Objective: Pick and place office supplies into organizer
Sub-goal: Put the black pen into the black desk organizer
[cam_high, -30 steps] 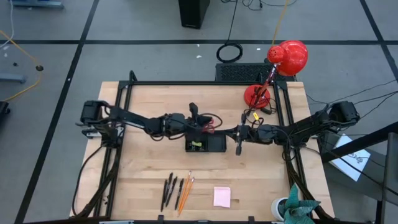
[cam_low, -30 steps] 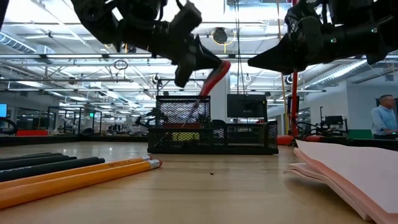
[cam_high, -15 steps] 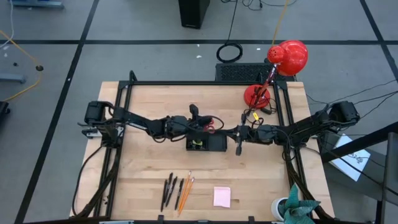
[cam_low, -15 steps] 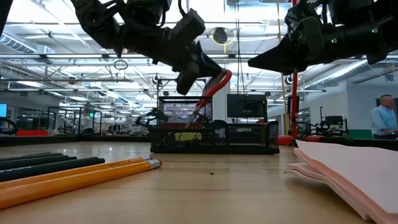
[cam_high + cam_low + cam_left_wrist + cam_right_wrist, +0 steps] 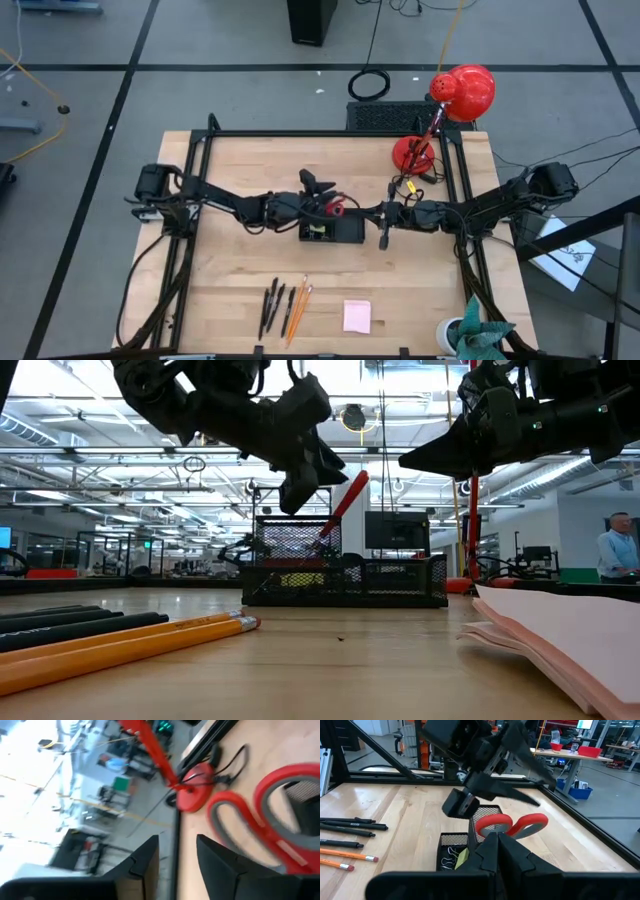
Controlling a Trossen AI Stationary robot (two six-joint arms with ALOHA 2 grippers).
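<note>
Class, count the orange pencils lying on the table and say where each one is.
2. Both pencils lie side by side near the table's front edge, between the dark pens and the pink sticky-note pad. None seems hidden.

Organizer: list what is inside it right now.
In the organizer stand the red-handled scissors, blades down in the tall section. A binder clip and a yellow item sit in a low compartment. The right gripper hides the rest.
</note>
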